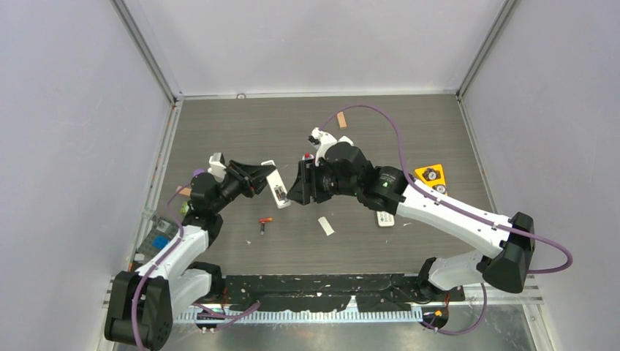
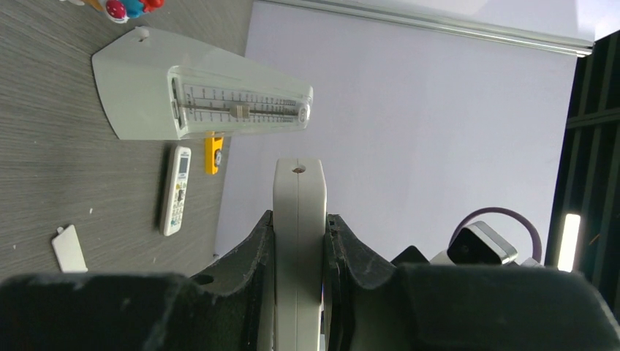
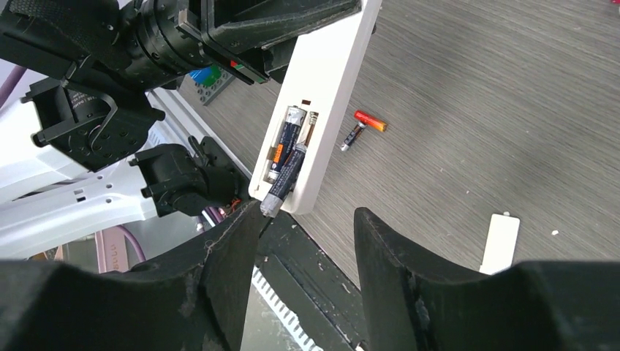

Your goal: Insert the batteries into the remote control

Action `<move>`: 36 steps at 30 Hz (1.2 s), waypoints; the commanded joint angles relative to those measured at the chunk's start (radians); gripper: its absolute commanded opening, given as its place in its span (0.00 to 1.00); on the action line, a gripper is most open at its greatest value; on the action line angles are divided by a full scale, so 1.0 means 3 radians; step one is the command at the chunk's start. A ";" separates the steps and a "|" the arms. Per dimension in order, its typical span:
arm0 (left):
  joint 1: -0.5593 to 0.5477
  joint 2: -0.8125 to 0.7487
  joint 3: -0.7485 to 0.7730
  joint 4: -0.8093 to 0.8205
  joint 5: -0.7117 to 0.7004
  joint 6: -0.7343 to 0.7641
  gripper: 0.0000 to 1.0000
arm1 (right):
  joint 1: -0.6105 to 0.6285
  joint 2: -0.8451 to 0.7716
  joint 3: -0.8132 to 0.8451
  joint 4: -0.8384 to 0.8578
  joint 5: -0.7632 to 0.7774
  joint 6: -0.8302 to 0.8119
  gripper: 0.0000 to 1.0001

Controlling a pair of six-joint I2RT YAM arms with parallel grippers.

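Note:
My left gripper [image 2: 300, 219] is shut on the remote control [image 2: 298, 190], holding the white bar edge-up above the table. In the right wrist view the remote control [image 3: 329, 88] shows its open battery bay. One battery [image 3: 286, 135] sits in the bay. A second battery [image 3: 287, 174] lies askew in it, its end poking past the remote's end next to my right gripper's left fingertip. My right gripper [image 3: 307, 213] is open with nothing between its fingers. On the table a dark battery [image 3: 352, 138] and a red-orange one [image 3: 371, 121] touch at an angle. The white cover [image 3: 501, 241] lies flat nearby.
A grey metronome [image 2: 205, 106] stands upright beyond the remote. A shorter white remote with buttons [image 2: 175, 190] and a small yellow block [image 2: 213, 153] lie by it. A yellow triangle [image 1: 431, 175] is at the right, and walls enclose the table.

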 commanded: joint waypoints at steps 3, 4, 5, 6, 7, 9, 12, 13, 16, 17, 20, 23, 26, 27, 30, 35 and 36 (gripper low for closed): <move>-0.0009 -0.0132 0.0086 0.0017 0.0082 -0.0128 0.00 | 0.0048 -0.0075 -0.0039 0.0293 -0.0084 0.0009 0.50; -0.0009 -0.0136 0.0085 0.0017 0.0081 -0.0126 0.00 | 0.0062 -0.0065 -0.0038 0.0294 -0.0085 0.0001 0.49; -0.0009 -0.0139 0.0083 0.0010 0.0075 -0.0126 0.00 | 0.0069 -0.0060 -0.0031 0.0289 -0.0079 0.0002 0.49; -0.0009 -0.0142 0.0075 0.0007 0.0076 -0.0131 0.00 | 0.0071 -0.0042 -0.0024 0.0282 -0.0074 0.0000 0.48; -0.0009 -0.0149 0.0077 0.0006 0.0067 -0.0138 0.00 | 0.0074 -0.0036 -0.0015 0.0259 -0.0062 -0.0001 0.48; -0.0009 -0.0161 0.0067 -0.0002 0.0064 -0.0135 0.00 | 0.0076 -0.0019 -0.0006 0.0242 -0.0043 -0.0004 0.47; -0.0009 -0.0180 0.0059 -0.0017 0.0063 -0.0133 0.00 | 0.0073 -0.0003 0.0011 0.0218 -0.0017 -0.0004 0.47; -0.0009 -0.0188 0.0054 -0.0020 0.0059 -0.0133 0.00 | 0.0075 0.0012 0.0030 0.0202 -0.0004 -0.0012 0.47; -0.0009 -0.0205 0.0049 -0.0035 0.0058 -0.0133 0.00 | 0.0075 0.0057 0.0066 0.0166 0.0015 -0.0013 0.46; -0.0009 -0.0204 0.0049 -0.0034 0.0057 -0.0131 0.00 | 0.0077 0.0082 0.0079 0.0161 0.0021 -0.0013 0.46; -0.0010 -0.0217 0.0049 -0.0040 0.0069 -0.0133 0.00 | 0.0076 0.0123 0.0094 0.0152 0.0052 -0.0012 0.46; -0.0009 -0.0227 0.0036 -0.0045 0.0064 -0.0138 0.00 | 0.0072 0.0172 0.0116 0.0155 0.0073 -0.0004 0.46; -0.0009 -0.0232 0.0027 -0.0054 0.0071 -0.0138 0.00 | 0.0076 0.0189 0.0124 0.0156 0.0097 0.0010 0.45; -0.0009 -0.0230 0.0024 -0.0046 0.0065 -0.0134 0.00 | 0.0076 0.0194 0.0125 0.0159 0.0100 0.0014 0.45; -0.0010 -0.0234 0.0023 -0.0045 0.0070 -0.0124 0.00 | 0.0076 0.0200 0.0131 0.0158 0.0098 0.0019 0.45; -0.0009 -0.0235 0.0008 -0.0061 0.0062 -0.0123 0.00 | 0.0075 0.0089 0.0068 0.0211 0.0040 0.0006 0.47; -0.0009 -0.0242 0.0006 -0.0067 0.0060 -0.0123 0.00 | 0.0076 0.0044 0.0036 0.0232 0.0026 -0.0006 0.47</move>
